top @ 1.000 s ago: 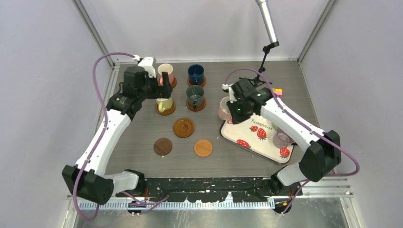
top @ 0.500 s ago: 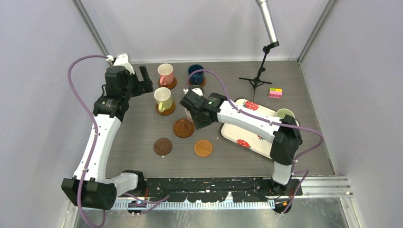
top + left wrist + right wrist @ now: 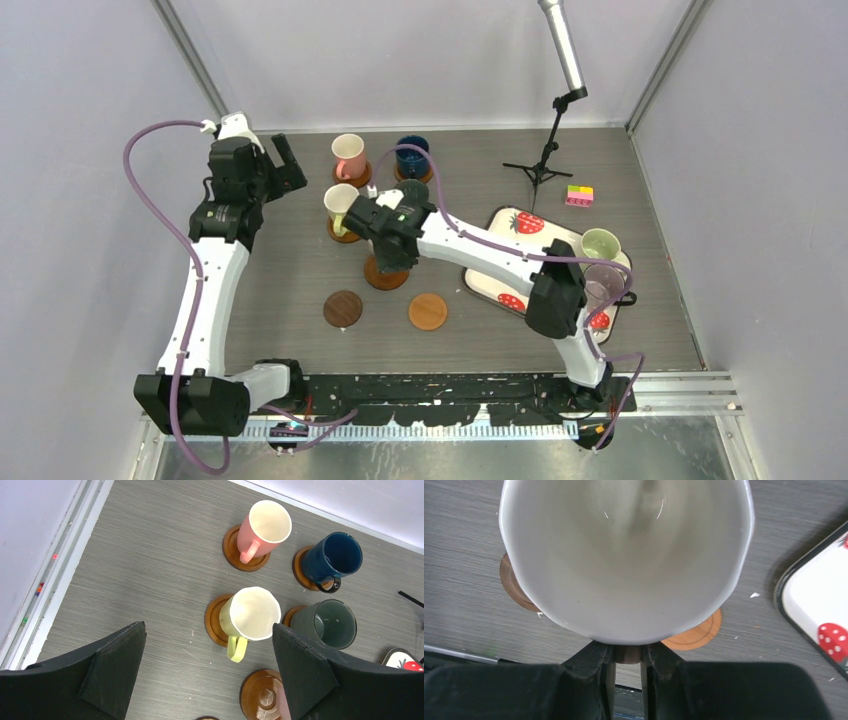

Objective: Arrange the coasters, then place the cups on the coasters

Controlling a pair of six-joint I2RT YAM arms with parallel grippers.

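My right gripper (image 3: 628, 655) is shut on the handle of a cream-pink cup (image 3: 624, 555), whose pale inside fills the right wrist view. In the top view this gripper (image 3: 392, 255) hangs over the middle coaster (image 3: 380, 278); whether the cup touches it is hidden. A dark coaster (image 3: 342, 308) and a light coaster (image 3: 428, 311) lie bare nearer the front. The pink cup (image 3: 262, 527), blue cup (image 3: 332, 557), yellow cup (image 3: 250, 615) and grey cup (image 3: 325, 625) each stand on a coaster. My left gripper (image 3: 285, 160) is open and holds nothing, left of these cups.
The strawberry-print tray (image 3: 520, 262) lies at the right and carries a light green cup (image 3: 600, 243) and a translucent purple cup (image 3: 603, 285). A microphone stand (image 3: 545, 165) and a small coloured block (image 3: 579, 194) are at the back right. Walls close in three sides.
My right arm has swung left from the tray with the cream-pink cup to above the middle coaster. My left arm has drawn back left, away from the cups.
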